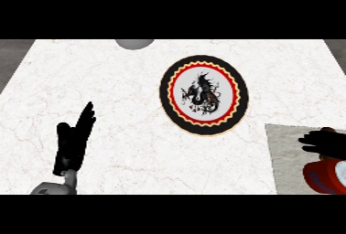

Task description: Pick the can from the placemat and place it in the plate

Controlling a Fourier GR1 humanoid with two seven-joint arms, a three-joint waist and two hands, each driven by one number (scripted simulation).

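Observation:
A red can (326,176) with a white band lies low at the right edge, over the grey placemat (287,151). My right hand (327,143) is at the can's top end with its fingers held out flat; whether the can touches the mat I cannot tell. The plate (204,94), black-rimmed with a red and yellow ring and a dark figure on white, lies on the counter up and to the left of the mat. My left hand (73,138) rests open at the lower left, fingers pointing up.
The white marble counter (101,82) fills the view. A pale grey rounded object (134,43) shows at the far edge, top centre. Grey floor shows past the counter's far corners.

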